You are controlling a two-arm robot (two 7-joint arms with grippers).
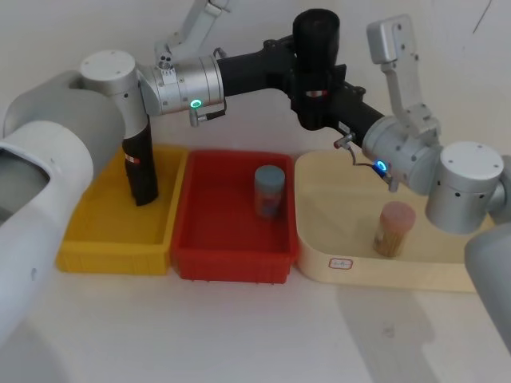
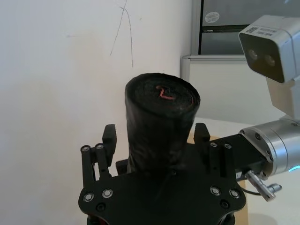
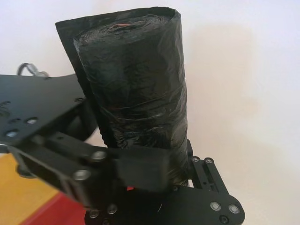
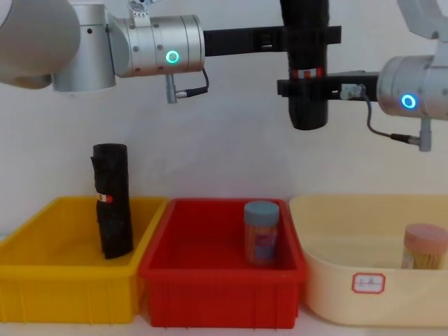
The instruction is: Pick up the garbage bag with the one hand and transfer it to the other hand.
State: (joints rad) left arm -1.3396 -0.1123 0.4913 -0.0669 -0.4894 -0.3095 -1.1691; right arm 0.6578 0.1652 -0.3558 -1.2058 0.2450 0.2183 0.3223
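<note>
The garbage bag (image 4: 306, 63) is being held upright in the air above the red bin (image 4: 222, 280), gripped by the right claw; the left claw is open around it, higher up.

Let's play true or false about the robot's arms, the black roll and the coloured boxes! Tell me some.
1. The garbage bag is held up in the air. True.
2. Only the right gripper is holding it. True.
3. The red bin holds a black roll. False: it holds a blue-lidded jar.
4. The yellow bin has nothing inside. False: a second black roll stands there.
</note>
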